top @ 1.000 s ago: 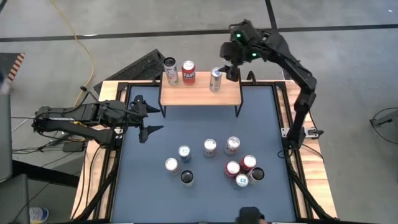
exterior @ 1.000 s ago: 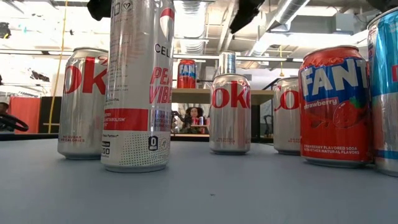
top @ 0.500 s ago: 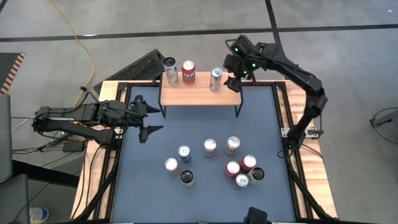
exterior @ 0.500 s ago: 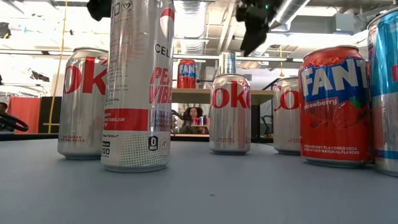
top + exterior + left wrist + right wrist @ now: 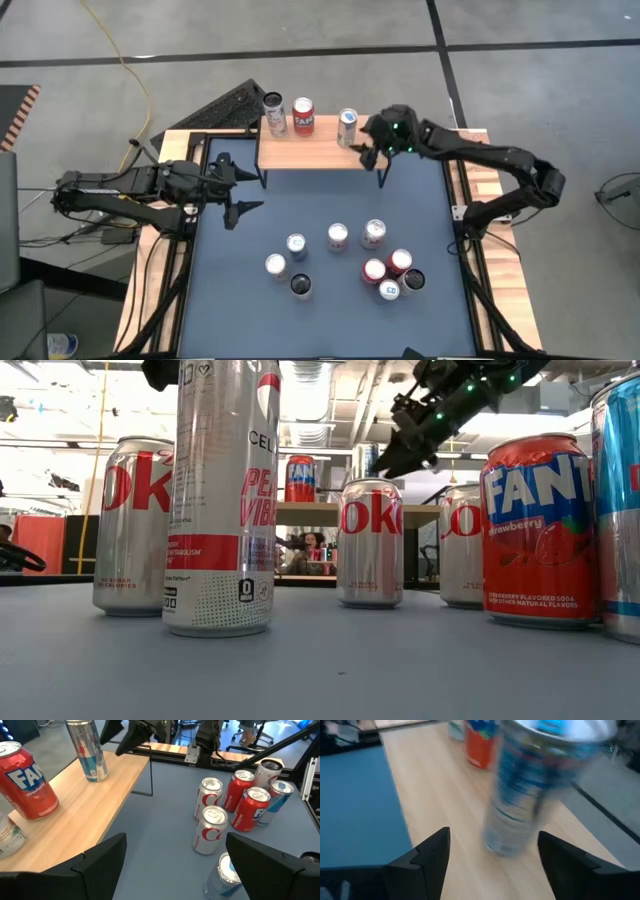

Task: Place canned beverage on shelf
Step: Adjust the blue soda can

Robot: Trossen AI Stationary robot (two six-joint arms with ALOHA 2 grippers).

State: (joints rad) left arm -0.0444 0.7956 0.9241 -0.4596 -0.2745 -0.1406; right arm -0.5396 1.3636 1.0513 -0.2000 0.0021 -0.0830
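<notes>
High view: the slim silver can with blue print [image 5: 347, 127] stands upright, long axis vertical, top facing up, on the right part of the small light-wood shelf on thin black legs [image 5: 320, 154]. Two more cans stand upright on the shelf's left part: a red soda can [image 5: 303, 116] and a pale can with a dark top [image 5: 275, 113], just beside each other. The slim can is apart from both.

Surface: the blue-grey surface [image 5: 250, 250] sits inside a wooden rim, with the shelf at its far edge. A loose group of upright cans [image 5: 375, 265] stands in the near half, silver, red and blue ones among them. Grey floor surrounds the rig, and a yellow cable [image 5: 128, 70] runs across it at upper left. Low view looks past the near cans into a room with ceiling ducts.

Right claw [image 5: 372, 150]: beside the shelf's right end, just right of the slim silver can and not touching it. Right wrist view shows its two dark fingers [image 5: 422, 865] spread apart, the can standing free on the wood between and beyond them.

Left claw [image 5: 236, 187]: over the surface's left side, close by the shelf's left end, fingers spread, holding nothing.
</notes>
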